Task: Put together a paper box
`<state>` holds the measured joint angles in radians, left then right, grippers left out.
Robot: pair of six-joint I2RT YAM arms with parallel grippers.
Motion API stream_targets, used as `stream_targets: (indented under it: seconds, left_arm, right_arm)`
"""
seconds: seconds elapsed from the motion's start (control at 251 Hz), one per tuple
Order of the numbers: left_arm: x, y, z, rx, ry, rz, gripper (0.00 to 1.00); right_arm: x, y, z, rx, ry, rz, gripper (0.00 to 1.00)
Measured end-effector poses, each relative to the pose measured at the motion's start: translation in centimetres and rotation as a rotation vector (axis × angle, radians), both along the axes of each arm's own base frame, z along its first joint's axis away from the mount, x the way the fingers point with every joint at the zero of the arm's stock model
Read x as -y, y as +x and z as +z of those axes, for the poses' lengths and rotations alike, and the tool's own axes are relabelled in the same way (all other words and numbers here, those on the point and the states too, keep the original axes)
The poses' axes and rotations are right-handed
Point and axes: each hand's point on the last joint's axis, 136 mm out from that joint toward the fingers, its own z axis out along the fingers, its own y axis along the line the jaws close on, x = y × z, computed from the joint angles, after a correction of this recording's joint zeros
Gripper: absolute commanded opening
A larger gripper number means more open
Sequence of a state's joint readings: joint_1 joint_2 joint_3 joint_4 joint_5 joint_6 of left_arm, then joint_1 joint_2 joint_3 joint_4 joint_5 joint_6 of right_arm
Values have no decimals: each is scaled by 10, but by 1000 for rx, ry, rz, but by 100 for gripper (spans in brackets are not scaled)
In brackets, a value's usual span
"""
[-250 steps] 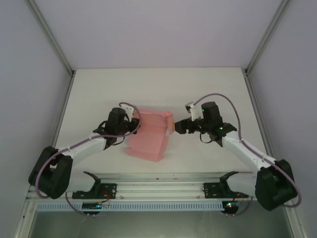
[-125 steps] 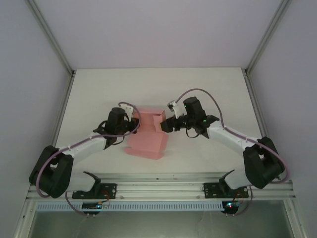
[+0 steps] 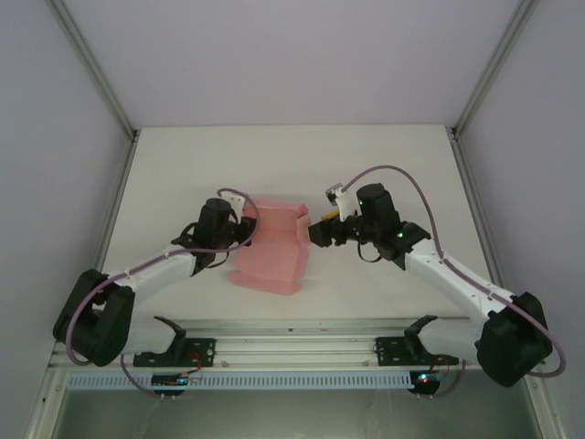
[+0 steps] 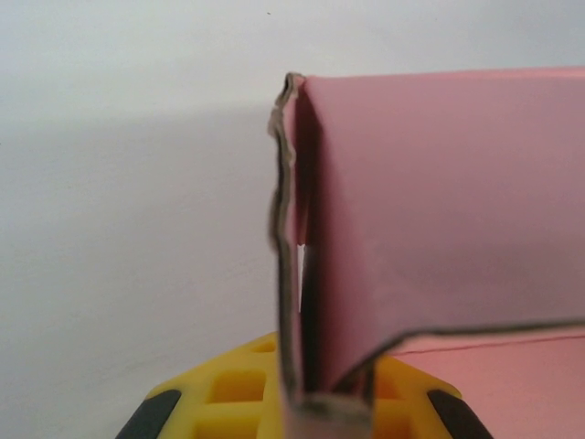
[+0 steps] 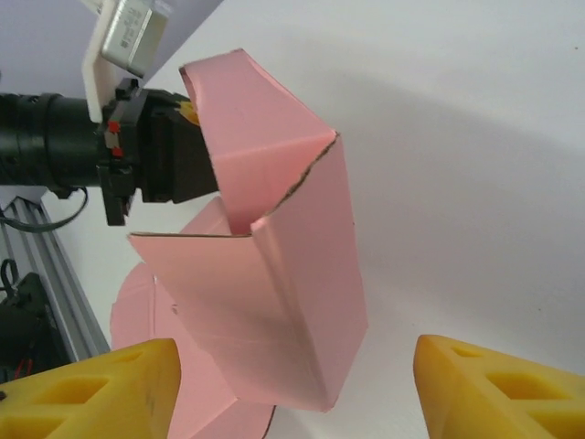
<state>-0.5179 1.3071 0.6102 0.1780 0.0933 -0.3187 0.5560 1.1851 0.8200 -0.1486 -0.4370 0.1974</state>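
Observation:
The pink paper box [image 3: 274, 245] lies half folded on the white table between the two arms, its far walls raised and its near flap flat. My left gripper [image 3: 245, 229] is shut on the box's left wall; in the left wrist view the folded card edge [image 4: 291, 274] stands pinched between the yellow fingers [image 4: 228, 393]. My right gripper [image 3: 320, 232] is open just right of the box, touching nothing. In the right wrist view the raised corner of the paper box [image 5: 292, 293] stands ahead of the wide-apart yellow fingers [image 5: 101, 389], and the left gripper [image 5: 151, 155] holds its far side.
The white table [image 3: 384, 165] is bounded by grey walls and metal posts. An aluminium rail [image 3: 292, 347] with the arm bases runs along the near edge. Purple cables loop above both wrists.
The right arm reached in to the box's right wall, then drew back to the right, and the wall now stands more upright. The left gripper has held still.

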Motion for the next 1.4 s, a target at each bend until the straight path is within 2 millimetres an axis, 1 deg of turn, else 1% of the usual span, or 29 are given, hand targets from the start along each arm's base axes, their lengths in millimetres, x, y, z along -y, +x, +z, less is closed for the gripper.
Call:
stream_targets:
  seconds: [0.148, 0.208, 0.263, 0.319, 0.363, 0.419, 0.483, 0.507, 0.543, 0.571, 0.631, 0.679, 0.75, 0.794, 0.874, 0.99, 1.122, 1.321, 1.337, 1.373, 1.401]
  left_arm:
    - [1, -1, 0, -1, -3, -4, 0]
    - [1, 0, -1, -3, -1, -4, 0]
    - [0, 0, -2, -6, 1, -3, 0]
    - [0, 0, -2, -6, 0, -1, 0]
    - [0, 0, -2, -7, -1, 2, 0]
    - [-2, 1, -3, -8, 5, 15, 0]
    - [-7, 2, -5, -15, 19, 39, 0]
    - [-8, 2, -6, -19, 25, 47, 0]
    - [-11, 1, -8, -24, 34, 59, 0]
    - [-13, 1, -9, -27, 42, 68, 0]
    - [-17, 0, -11, -36, 57, 85, 0]
    - [-19, 0, -10, -37, 63, 95, 0]
    - [-20, -1, -6, -27, 61, 104, 0]
    - [-20, -2, -3, -20, 58, 110, 0]
    - [-19, -5, 2, -15, 53, 122, 0]
    - [-17, -5, 9, -25, 64, 160, 0]
    - [-15, -4, 21, -39, 62, 207, 0]
    - [-12, -8, 24, -72, 50, 234, 0]
    - [-12, -8, 24, -76, 50, 236, 0]
    - [-12, -7, 24, -79, 52, 241, 0]
    - [-11, -6, 24, -81, 52, 244, 0]
  right_arm:
    - [-6, 8, -20, -40, -44, 15, 62]
    - [-12, 13, -23, -48, -53, 25, 61]
    - [-19, 18, -23, -50, -58, 33, 57]
    - [-26, 22, -23, -49, -69, 38, 56]
    - [-31, 25, -23, -47, -80, 37, 51]
    - [-38, 29, -26, -42, -109, 32, 48]
    - [-43, 34, -30, -34, -156, 10, 41]
    - [-44, 36, -32, -33, -176, -8, 39]
    - [-45, 40, -35, -26, -207, -29, 30]
    - [-45, 42, -38, -19, -236, -49, 26]
    - [-44, 49, -43, -2, -302, -104, 23]
    - [-43, 55, -46, 14, -350, -155, 18]
    - [-40, 65, -49, 33, -420, -232, 15]
    - [-38, 73, -50, 39, -455, -288, 10]
    - [-35, 86, -52, 37, -512, -390, 6]
    - [-31, 99, -55, 19, -585, -533, 2]
    - [-23, 110, -58, -14, -631, -681, 1]
    - [-18, 108, -58, -18, -631, -772, 2]
    - [-17, 108, -58, -13, -629, -777, 4]
    - [-18, 108, -57, 4, -623, -781, 10]
    - [-18, 108, -57, 26, -620, -774, 12]
